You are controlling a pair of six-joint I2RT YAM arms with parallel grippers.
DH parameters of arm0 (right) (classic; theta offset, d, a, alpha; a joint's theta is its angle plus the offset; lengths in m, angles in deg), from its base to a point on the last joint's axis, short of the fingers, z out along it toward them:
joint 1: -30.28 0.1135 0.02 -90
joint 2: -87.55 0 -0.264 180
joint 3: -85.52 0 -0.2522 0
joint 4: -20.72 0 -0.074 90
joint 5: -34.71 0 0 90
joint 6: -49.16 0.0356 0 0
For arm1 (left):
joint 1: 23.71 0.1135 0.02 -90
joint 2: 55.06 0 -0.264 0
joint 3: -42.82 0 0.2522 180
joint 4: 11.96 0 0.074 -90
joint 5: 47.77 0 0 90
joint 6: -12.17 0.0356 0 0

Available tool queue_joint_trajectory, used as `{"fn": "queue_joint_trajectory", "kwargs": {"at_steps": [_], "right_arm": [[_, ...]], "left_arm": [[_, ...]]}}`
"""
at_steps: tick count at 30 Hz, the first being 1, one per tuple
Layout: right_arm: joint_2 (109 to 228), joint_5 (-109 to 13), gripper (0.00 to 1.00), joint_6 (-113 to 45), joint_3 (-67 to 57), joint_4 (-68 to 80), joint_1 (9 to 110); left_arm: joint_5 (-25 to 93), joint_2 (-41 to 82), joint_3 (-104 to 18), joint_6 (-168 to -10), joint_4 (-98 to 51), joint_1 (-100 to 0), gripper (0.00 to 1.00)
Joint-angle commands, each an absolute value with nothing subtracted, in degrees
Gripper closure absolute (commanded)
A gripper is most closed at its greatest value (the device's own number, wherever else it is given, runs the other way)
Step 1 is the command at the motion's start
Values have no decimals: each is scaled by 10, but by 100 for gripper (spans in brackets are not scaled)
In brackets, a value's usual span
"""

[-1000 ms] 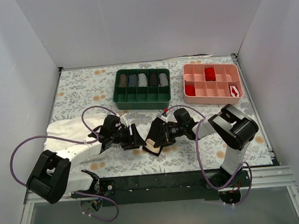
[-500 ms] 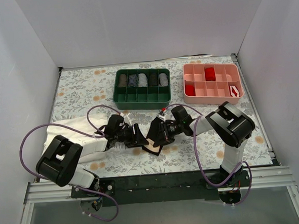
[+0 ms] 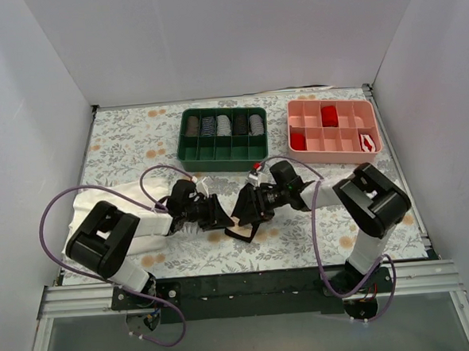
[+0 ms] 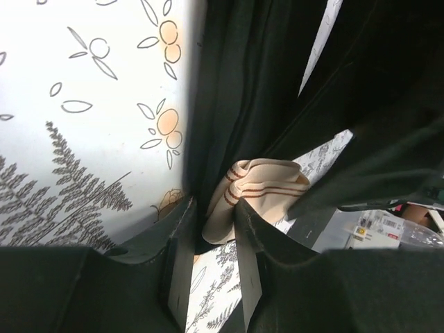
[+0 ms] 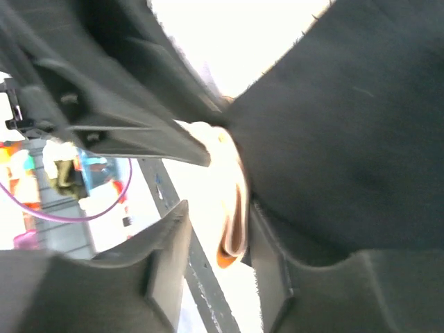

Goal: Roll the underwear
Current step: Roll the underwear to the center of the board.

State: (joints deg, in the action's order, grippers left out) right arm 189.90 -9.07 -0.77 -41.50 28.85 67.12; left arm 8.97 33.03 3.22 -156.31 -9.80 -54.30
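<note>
The underwear [image 3: 240, 232] is a black bunch with a pale beige waistband, lying on the flowered table between my two grippers. My left gripper [image 3: 219, 216] reaches in from the left. In the left wrist view the left gripper [image 4: 215, 215] is shut on a fold of the striped waistband [image 4: 260, 182], with black fabric [image 4: 236, 83] hanging beyond. My right gripper [image 3: 245, 211] reaches in from the right. In the right wrist view the right gripper [image 5: 218, 208] is open: the waistband edge [image 5: 234, 208] lies against one finger, with a gap to the other.
A green tray [image 3: 224, 155] with several dark rolls stands behind the grippers. A pink tray [image 3: 334, 150] holding small red rolls [image 3: 329, 114] is at the back right. A larger white cloth [image 3: 93, 204] lies at the left under the left arm.
Both grippers have drawn closer together and slightly farther from the near edge. The beige waistband that showed below the right gripper is still visible. The left arm's elbow has swung right.
</note>
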Motion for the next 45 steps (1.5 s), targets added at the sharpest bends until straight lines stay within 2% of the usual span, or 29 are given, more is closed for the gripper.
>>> {"fn": "queue_joint_trajectory", "kwargs": {"at_steps": [1, 3, 8, 13, 18, 31, 45], "right_arm": [[1806, -172, 44, -100, -411, 221, 684], [1768, -210, 41, -124, -412, 189, 691], [1696, -444, 39, -203, -406, 46, 740], [1653, -653, 39, -273, -398, 7, 877], [1624, -767, 39, -332, -398, 5, 967], [1741, -812, 39, -407, -312, -19, 1068], [1788, -849, 41, -424, -356, -9, 1073]], "left_arm": [[145, 384, 47, -1538, -172, -547, 73], [145, 394, 44, -1536, -175, -547, 73], [143, 404, 19, -1527, -204, -548, 74], [140, 414, -25, -1518, -276, -549, 74], [138, 436, -71, -1512, -341, -550, 74], [131, 474, -121, -1489, -422, -551, 74], [120, 490, -137, -1469, -449, -551, 73]]}}
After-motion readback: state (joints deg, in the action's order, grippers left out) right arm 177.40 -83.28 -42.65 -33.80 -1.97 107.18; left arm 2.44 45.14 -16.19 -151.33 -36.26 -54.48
